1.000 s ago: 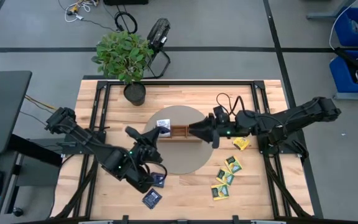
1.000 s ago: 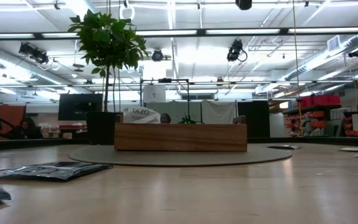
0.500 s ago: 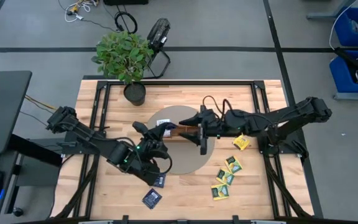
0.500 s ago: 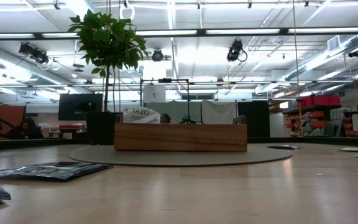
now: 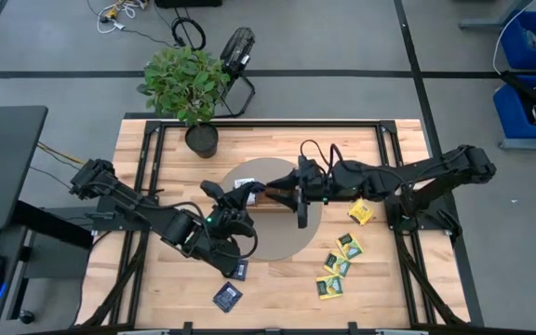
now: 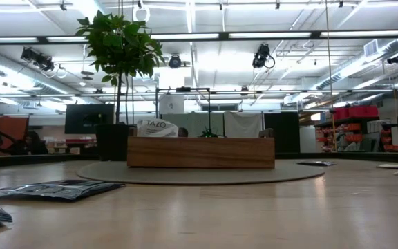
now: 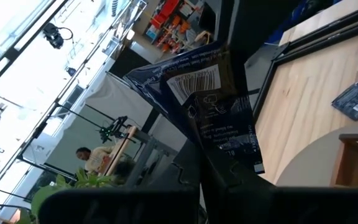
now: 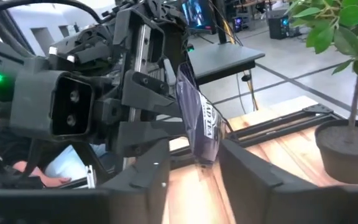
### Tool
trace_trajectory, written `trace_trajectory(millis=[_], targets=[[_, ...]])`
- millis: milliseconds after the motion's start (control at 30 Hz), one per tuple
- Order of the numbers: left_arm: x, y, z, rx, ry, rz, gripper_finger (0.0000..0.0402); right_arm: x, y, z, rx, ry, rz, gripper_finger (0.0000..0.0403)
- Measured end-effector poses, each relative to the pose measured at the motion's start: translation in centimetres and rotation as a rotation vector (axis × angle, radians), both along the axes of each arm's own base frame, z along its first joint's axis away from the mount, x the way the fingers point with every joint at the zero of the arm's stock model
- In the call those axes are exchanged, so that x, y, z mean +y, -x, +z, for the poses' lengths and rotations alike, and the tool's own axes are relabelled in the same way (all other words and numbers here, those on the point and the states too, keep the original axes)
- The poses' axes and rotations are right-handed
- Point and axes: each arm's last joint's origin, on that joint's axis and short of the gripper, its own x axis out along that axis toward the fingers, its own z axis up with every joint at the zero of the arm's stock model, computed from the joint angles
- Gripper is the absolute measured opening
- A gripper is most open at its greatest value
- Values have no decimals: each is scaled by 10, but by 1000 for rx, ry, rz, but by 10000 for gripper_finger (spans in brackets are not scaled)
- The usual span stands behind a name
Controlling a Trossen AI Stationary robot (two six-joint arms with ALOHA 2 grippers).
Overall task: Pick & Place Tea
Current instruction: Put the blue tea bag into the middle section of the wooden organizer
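My left gripper (image 5: 238,202) is shut on a dark blue tea packet (image 7: 219,118), raised above the round grey mat (image 5: 277,244) just left of the wooden tray (image 5: 270,197). My right gripper (image 8: 194,150) reaches over the tray from the right and is open. Its fingers stand on either side of that packet's (image 8: 199,121) lower edge; whether they touch it I cannot tell. A white-faced packet (image 6: 156,126) sticks up from the tray's left compartment. Two dark blue packets (image 5: 232,284), several yellow-green ones (image 5: 339,265) and a yellow one (image 5: 361,214) lie flat on the table. My left gripper pinches the dark blue packet between its two fingers by the end away from the white barcode. The packet is lifted clear of the mat. In the right wrist view it hangs on edge below the fingers (image 8: 160,93), its free lower end between my right gripper's fingers.
A potted plant (image 5: 186,82) stands at the table's far edge, behind the mat. Black frame rails (image 5: 149,158) run along the table's left, right and far sides. Bare wood lies near the front edge between the blue and the green packets.
My left gripper has carried the blue packet up and toward the tray's left end. My right gripper has moved left across the tray toward it. Both did most of this in the first half second, then nearly stopped facing each other.
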Motion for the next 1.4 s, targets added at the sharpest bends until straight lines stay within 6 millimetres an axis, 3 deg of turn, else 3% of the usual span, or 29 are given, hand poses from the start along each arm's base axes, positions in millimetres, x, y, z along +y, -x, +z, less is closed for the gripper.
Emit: trace_trajectory(millis=[367, 633, 1000, 1200, 1400], targets=[[0, 0, 0, 0, 2, -3, 2, 0, 0, 1, -5, 26, 33, 8], [-2, 1, 0, -3, 4, -9, 37, -1, 4, 3, 8, 87, 8, 2], [-19, 8, 5, -91, 50, -47, 78, -14, 33, 21, 48, 227, -102, 1], [-14, 14, 18, -370, 277, -51, 96, -15, 43, 20, 116, 300, -91, 0], [8, 27, 45, -661, 732, -147, 103, -11, 48, 13, 230, 538, -186, 0]])
